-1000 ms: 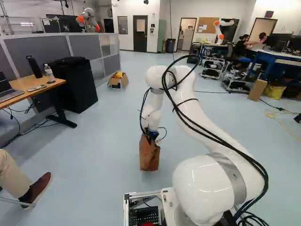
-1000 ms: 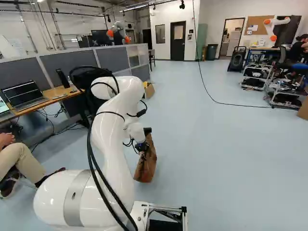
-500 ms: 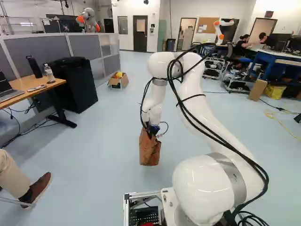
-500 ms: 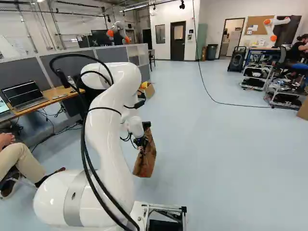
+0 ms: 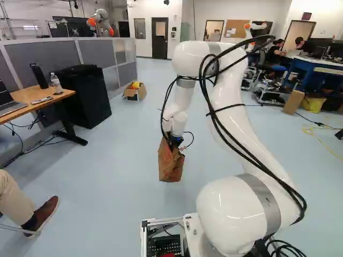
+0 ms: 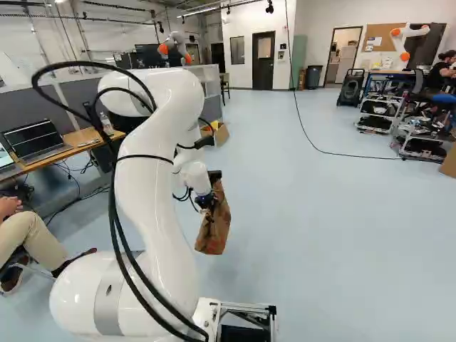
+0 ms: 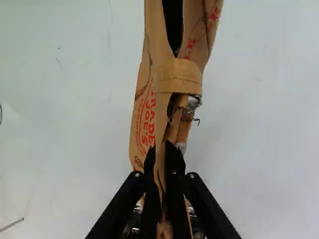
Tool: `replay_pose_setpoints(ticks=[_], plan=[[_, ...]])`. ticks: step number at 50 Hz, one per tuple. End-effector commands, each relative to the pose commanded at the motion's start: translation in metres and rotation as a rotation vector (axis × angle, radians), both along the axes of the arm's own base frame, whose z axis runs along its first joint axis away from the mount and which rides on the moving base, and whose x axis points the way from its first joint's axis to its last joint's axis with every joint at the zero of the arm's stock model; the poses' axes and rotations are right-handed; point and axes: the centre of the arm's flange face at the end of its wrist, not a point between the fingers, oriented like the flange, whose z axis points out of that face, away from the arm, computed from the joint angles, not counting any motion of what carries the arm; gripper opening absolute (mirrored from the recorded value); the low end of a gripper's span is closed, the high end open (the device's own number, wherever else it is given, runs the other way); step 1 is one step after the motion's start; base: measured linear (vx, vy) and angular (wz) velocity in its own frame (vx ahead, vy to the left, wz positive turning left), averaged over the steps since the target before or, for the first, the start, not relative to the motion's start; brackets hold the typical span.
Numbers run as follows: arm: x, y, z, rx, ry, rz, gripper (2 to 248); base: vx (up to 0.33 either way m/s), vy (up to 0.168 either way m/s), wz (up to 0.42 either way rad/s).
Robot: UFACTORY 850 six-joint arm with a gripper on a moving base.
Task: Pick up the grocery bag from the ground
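Brown paper, and we had it: the grocery bag (image 5: 170,165) hung from the jaws, upper edge pinched, both sides of them pressed in on the folded paper. Closed on it, no doubt. Over the last second we saw the white arm (image 5: 244,128) rise and the bag go up with it, out over the floor (image 5: 123,176). In the wrist view, we had red print down its side and a paper loop (image 7: 178,77) across it just ahead of the jaws.

Around the bag, then! In the left base view, left of it, we had a person's shoe (image 5: 44,214), and farther off on that side the counter (image 5: 60,97) with a laptop (image 5: 6,101) and a clear bottle (image 5: 56,83), next to a black cabinet (image 5: 86,91). Beyond the bag, well apart, sat a cardboard box (image 5: 131,95); much farther still stood another robot (image 5: 101,22).
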Motion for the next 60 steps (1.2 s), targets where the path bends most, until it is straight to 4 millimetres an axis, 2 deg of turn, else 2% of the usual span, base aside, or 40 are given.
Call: replay_pose_setpoints(ticks=[60], plan=[[-0.044, -0.005, 0.154, 0.024, -0.216, 0.0, 23, 0.0, 0.0, 0.0]])
